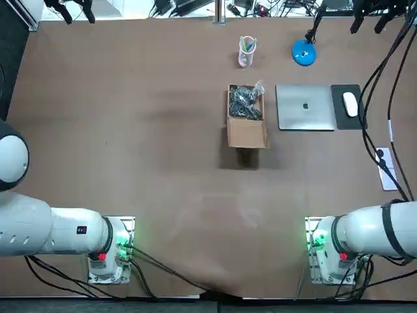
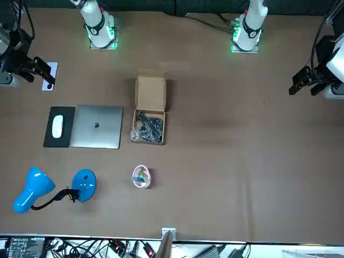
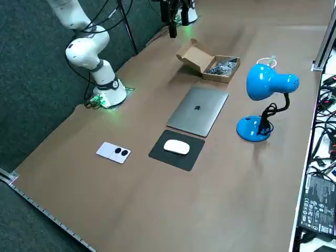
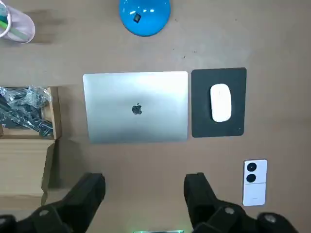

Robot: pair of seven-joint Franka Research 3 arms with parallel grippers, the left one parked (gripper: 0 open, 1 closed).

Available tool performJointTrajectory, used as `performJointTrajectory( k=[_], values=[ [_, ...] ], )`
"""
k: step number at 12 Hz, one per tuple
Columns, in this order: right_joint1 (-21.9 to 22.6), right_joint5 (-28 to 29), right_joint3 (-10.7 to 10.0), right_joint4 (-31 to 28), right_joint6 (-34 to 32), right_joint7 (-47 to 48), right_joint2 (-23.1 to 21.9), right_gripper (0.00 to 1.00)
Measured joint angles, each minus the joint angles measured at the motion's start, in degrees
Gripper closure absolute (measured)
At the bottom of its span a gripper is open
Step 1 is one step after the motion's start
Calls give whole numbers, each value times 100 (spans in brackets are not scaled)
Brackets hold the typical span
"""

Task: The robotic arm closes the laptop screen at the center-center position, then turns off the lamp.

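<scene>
slim silver laptop (image 1: 305, 107): lid's already down flat, right half of the brown table (image 1: 130, 130), toward the far edge
blue desk lamp (image 1: 303, 53): right by the far edge
right gripper (image 4: 144, 187): high above table, fingers apart, holding nothing

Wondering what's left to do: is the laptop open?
No, the laptop lies shut flat, lid down; the right hand hovers open near it.

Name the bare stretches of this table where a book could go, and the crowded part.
Bare: the table left of the cardboard box, and the strip between laptop and arm bases. Crowded: the far right, around mouse pad, cup and lamp, where the open right claw hovers.
</scene>
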Motion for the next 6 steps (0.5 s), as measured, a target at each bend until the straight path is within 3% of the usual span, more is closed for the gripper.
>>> performJointTrajectory(
  k=[6],
  values=[
    [4,0,10,1,0,3,18,0]
  ],
)
